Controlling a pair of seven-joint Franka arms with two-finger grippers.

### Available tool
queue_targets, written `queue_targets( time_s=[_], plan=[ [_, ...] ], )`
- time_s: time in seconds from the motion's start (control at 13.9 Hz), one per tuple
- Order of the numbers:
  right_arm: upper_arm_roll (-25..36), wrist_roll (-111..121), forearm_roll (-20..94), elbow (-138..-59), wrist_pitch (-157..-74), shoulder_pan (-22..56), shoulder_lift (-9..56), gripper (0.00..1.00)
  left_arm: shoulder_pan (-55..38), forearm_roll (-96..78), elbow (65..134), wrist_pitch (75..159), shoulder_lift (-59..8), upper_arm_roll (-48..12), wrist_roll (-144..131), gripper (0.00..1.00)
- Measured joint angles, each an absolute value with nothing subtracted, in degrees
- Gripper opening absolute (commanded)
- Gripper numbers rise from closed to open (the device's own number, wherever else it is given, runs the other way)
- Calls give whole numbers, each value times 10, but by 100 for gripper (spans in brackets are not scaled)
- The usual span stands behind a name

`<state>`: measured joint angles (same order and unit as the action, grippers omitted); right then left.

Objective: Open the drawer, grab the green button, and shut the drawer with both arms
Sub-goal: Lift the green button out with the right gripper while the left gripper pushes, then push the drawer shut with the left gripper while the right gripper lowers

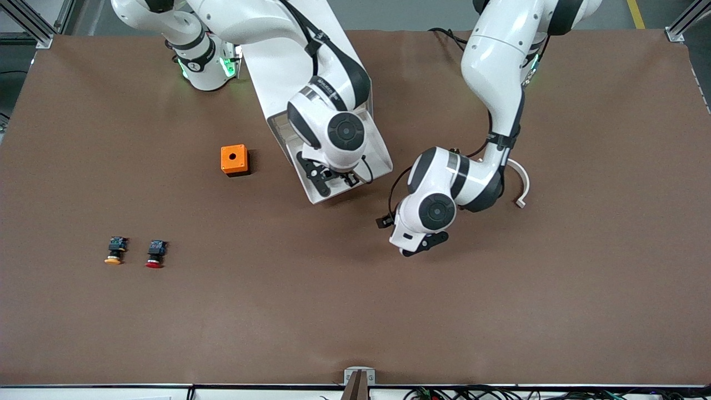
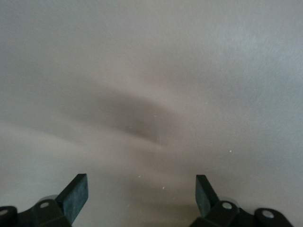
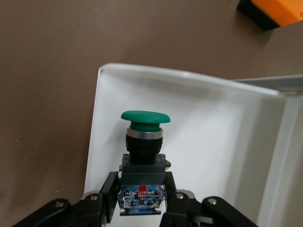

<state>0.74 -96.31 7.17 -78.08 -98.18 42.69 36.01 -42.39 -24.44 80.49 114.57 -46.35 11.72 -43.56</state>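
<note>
Gripping the green-capped button [image 3: 142, 156] by its black-and-blue body, the right gripper [image 3: 141, 201] sits over the pulled-out drawer [image 1: 377, 161] at frame centre. Opening and grasping look done; lifting out and closing remain. The left gripper [image 2: 142, 198] moves, jaws wide, holding nothing, over bare table.

No lettering (labels, numbers) is readable anywhere.

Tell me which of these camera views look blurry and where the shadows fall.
Left wrist view: soft, smeared table surface with a dark shadow patch above the open left gripper. Right wrist view: sharp on the green button in the right gripper. Front view: crisp, soft arm shadows on the brown table.
</note>
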Motion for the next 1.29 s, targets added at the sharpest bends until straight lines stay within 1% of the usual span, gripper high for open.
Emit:
queue_targets(
  time_s=[0.14,0.36,0.5,0.72,0.79,0.93,1.15,1.29],
  plan=[
    [8,-891,77,-743,-902,389,349,12,-448,-244,828,1181,-463,117,-464,100],
    [12,-724,78,-725,-822,323,310,11,-478,-244,835,1191,-463,117,-505,100],
    [15,-593,74,-725,-787,271,282,10,-499,-244,835,1192,-461,116,-524,100],
    [17,-376,19,-731,-774,193,254,10,-543,-244,837,1192,-461,115,-543,100],
    [17,-319,2,-736,-779,172,252,10,-559,-244,838,1192,-461,116,-546,100],
    [18,-226,-13,-762,-822,133,251,10,-580,-244,839,1192,-460,114,-557,100],
    [18,-121,-27,-840,-948,79,255,10,-594,-244,839,1192,-459,95,-581,100],
    [18,-100,-42,-891,-1036,66,258,10,-609,-244,839,1192,-459,89,-605,100]
  ],
)
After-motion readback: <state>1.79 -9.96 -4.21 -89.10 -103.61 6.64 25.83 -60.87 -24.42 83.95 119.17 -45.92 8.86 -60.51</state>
